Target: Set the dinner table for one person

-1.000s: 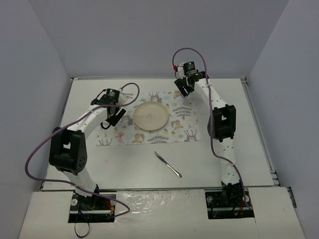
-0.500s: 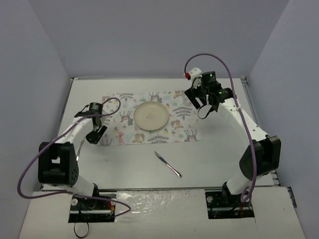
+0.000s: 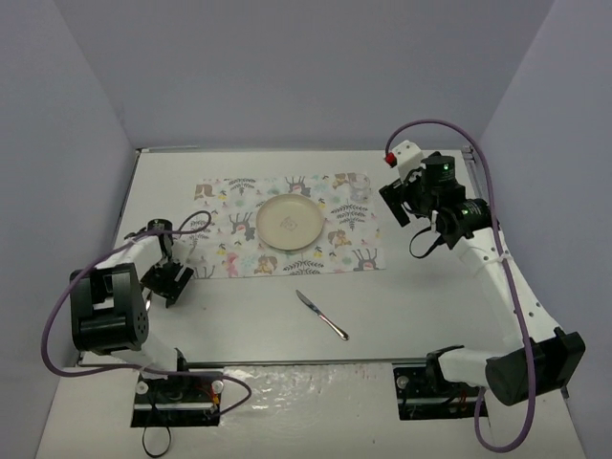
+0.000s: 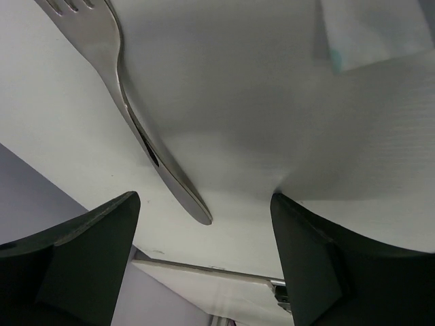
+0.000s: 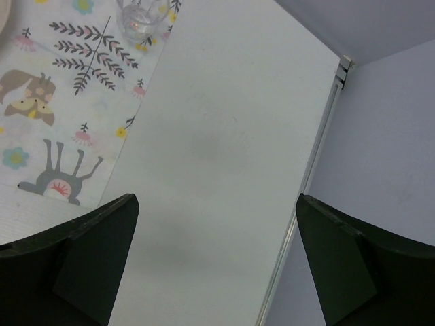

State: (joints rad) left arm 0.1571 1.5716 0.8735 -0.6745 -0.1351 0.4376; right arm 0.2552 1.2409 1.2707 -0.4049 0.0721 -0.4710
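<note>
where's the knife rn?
Top view: the knife lies diagonally on the bare dinner table, just on the near side of the placemat, in front of the plate and slightly to its right.

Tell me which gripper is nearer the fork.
Left. The left gripper hangs open over the handle end of the fork; the right gripper is open across the dinner table, right of the printed mat.

No writing, label, brand, number or sign can be read anywhere. The white cloth mat [image 3: 349,244], printed with pastel animals and leafy sprigs, carries pictures only. The round cream plate [image 3: 277,231] on it, at about the mat's centre, bears a faint middle mark too small to make out.
</note>
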